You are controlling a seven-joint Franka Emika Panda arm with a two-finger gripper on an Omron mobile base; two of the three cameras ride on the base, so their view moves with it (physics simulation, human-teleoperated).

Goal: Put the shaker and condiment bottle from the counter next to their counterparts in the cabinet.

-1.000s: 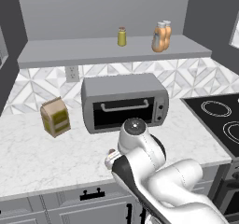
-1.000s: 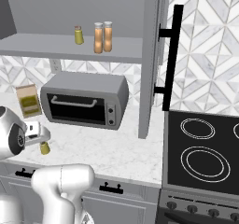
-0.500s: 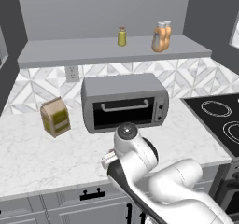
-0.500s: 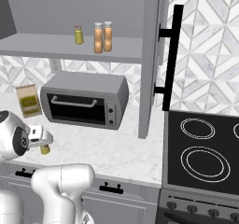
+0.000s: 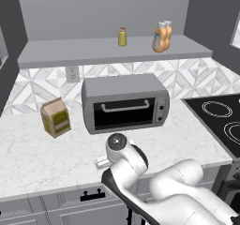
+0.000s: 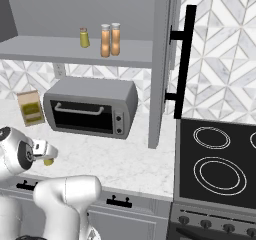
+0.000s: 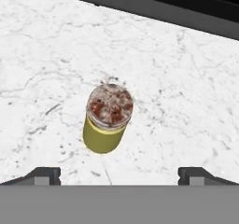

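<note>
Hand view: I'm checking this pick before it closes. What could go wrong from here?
The shaker sits upright but left of centre between the open gripper, so one finger may nudge it first and tip it. The toaster oven stands close behind, little room for a lift toward the cabinet.

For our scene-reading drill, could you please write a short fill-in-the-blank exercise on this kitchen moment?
1. The gripper hovers over the shaker with its jaws ____.
2. The shaker stands on the ____ counter.
3. In the cabinet, two ____ bottles stand side by side.

Missing words: open; marble; orange
</note>
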